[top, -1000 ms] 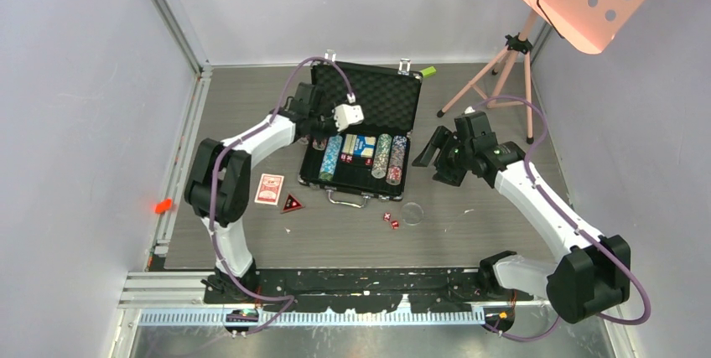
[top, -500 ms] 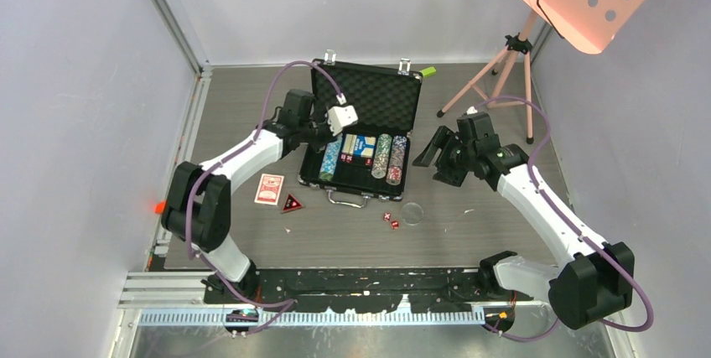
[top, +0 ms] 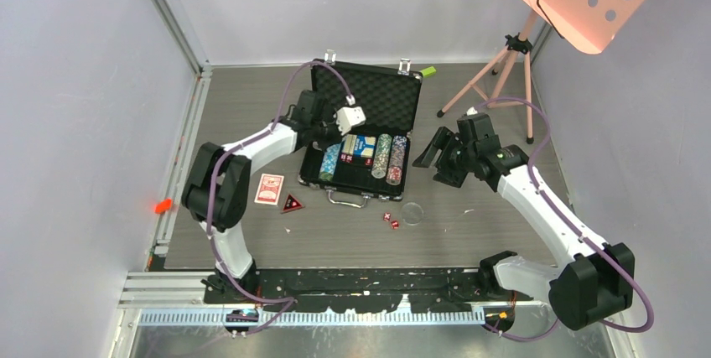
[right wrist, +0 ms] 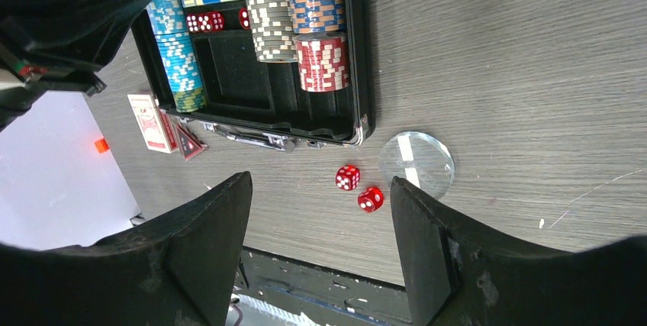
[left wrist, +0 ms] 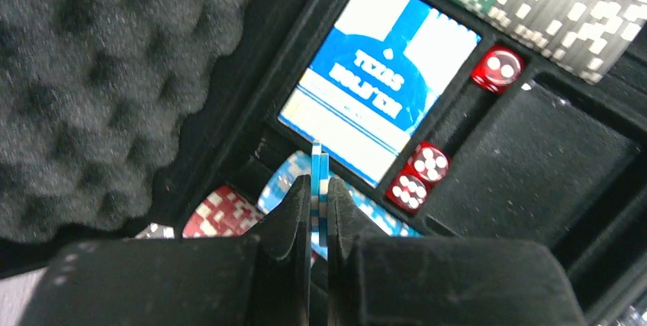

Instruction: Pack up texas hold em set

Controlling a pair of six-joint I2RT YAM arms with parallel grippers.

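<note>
The card deck [top: 269, 189] and red triangle [top: 292, 204] lie on the surface at 8 o'clock of the open briefcase [top: 381, 98]. Over its tray the left gripper [left wrist: 319, 188] pinches blue-and-white chips [left wrist: 320, 159]. Two dice [right wrist: 348, 177] and the clear disc [right wrist: 416, 164] lie at 5 o'clock. The right gripper [right wrist: 317, 188] is spread at 3 o'clock.

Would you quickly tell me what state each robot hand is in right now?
Left hand: closed on thin blue-and-white poker chips, held edge-on.
Right hand: open, holding nothing.
</note>
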